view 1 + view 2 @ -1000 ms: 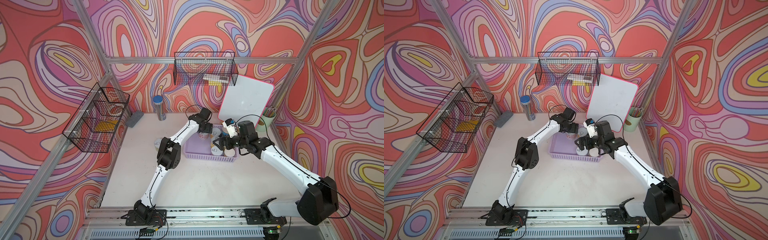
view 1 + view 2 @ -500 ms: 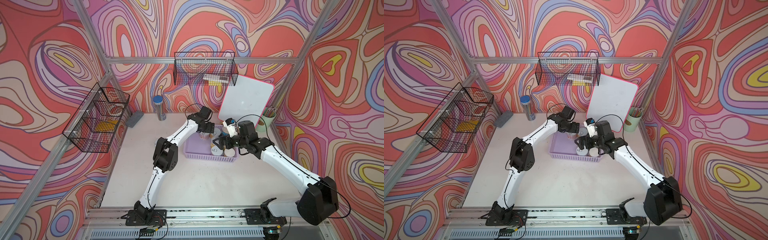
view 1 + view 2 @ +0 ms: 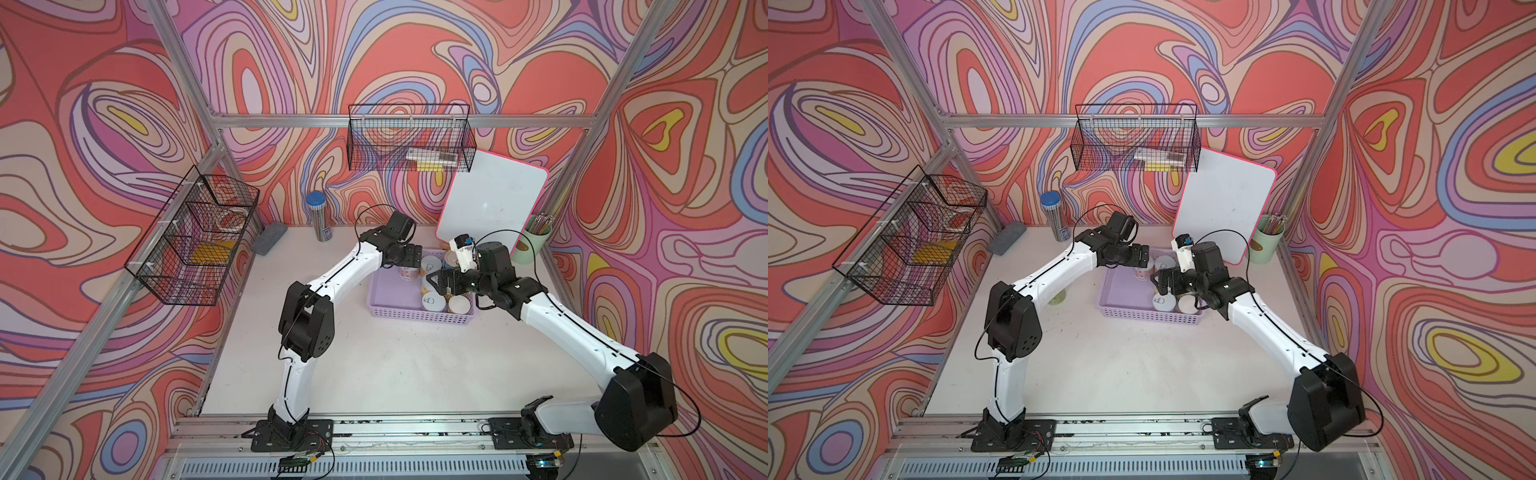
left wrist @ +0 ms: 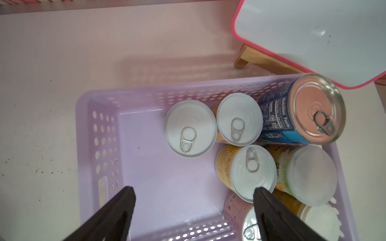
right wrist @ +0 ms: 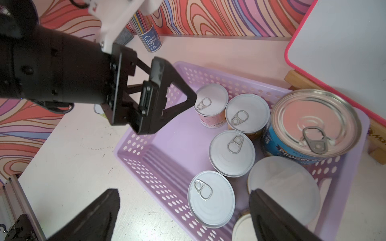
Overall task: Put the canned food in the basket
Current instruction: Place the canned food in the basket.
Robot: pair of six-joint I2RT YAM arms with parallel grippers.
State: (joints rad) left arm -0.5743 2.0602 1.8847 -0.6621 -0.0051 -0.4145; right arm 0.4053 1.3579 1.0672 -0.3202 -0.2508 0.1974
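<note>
In the left wrist view, a pink-labelled can (image 4: 236, 210) just beside the left gripper (image 4: 193, 188) is half hidden behind one finger (image 4: 271, 215) and cropped by the frame edge. Beside the right gripper (image 5: 183, 190), a second can (image 5: 242, 227) is likewise cropped, its label out of sight.

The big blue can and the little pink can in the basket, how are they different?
The blue can is much wider than the pink can. The blue can's label is blue; the pink can's is pink. The blue can's lid is shiny metal, the pink can's a dull white. Both sit in the lavender basket, pull tabs up.
</note>
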